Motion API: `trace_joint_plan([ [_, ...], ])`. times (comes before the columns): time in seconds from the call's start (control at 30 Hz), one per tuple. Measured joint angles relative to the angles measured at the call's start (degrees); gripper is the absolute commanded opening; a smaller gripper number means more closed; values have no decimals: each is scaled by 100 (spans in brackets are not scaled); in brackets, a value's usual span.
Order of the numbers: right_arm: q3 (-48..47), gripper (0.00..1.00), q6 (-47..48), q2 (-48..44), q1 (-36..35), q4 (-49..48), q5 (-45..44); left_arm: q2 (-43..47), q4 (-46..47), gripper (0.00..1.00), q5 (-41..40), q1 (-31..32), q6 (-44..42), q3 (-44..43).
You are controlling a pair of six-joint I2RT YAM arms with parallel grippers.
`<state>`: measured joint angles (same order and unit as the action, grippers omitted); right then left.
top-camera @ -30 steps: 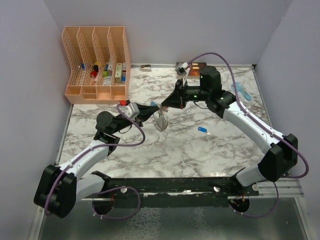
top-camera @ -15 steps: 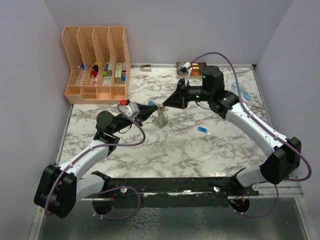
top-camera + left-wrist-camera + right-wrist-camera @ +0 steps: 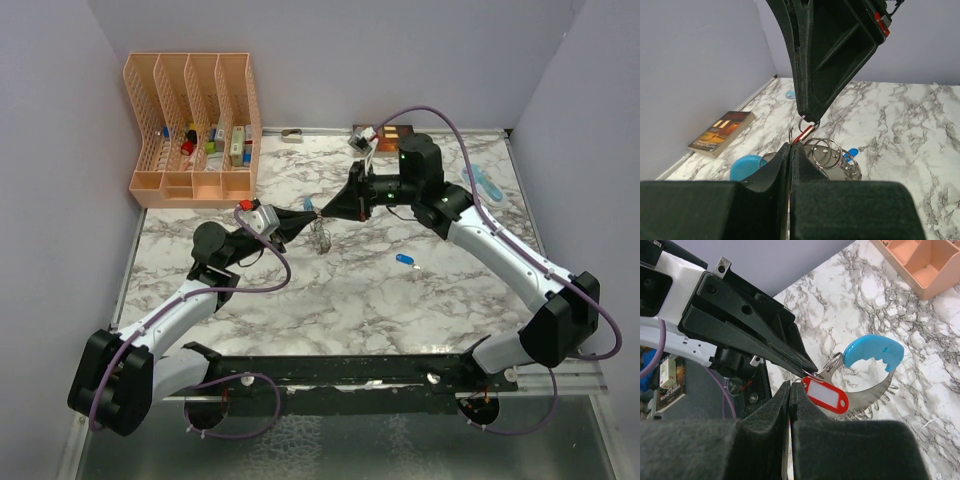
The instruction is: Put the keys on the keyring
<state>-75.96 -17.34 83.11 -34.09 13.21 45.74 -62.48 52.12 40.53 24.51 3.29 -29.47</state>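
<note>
Both end effectors meet above the middle of the table (image 3: 400,310), tip to tip. The left end effector (image 3: 303,213) is pressed together, pinching a ring at the top of the keyring (image 3: 322,237). The keyring hangs below the tips, clear of the table, with its light-blue strap (image 3: 872,352) curving away. The right end effector (image 3: 326,209) is also pressed together, pinching the end of the red key (image 3: 825,395), whose tag lies just beside the left tip.

The blue key (image 3: 404,259) lies flat on the table at 4 o'clock from the keyring, well apart from both arms. Nothing stands between it and the end effectors.

A pink slotted organizer (image 3: 195,120) holding small items sits at 10 o'clock. A book (image 3: 392,132) lies at 12 o'clock against the back edge, partly behind the right wrist. A small metal item (image 3: 292,137) lies at 11 o'clock, too small to identify. A pale-blue see-through object (image 3: 484,181) lies at 2 o'clock.

The table has a white marble pattern with grey veins. Plain lilac walls (image 3: 60,150) close it on three sides.
</note>
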Motion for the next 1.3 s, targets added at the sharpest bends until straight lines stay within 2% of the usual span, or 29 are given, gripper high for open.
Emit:
trace_joint_plan([
  [1.3, 0, 1, -254, 140, -122, -260, -142, -2, 0, 0, 0, 37, 4, 0],
])
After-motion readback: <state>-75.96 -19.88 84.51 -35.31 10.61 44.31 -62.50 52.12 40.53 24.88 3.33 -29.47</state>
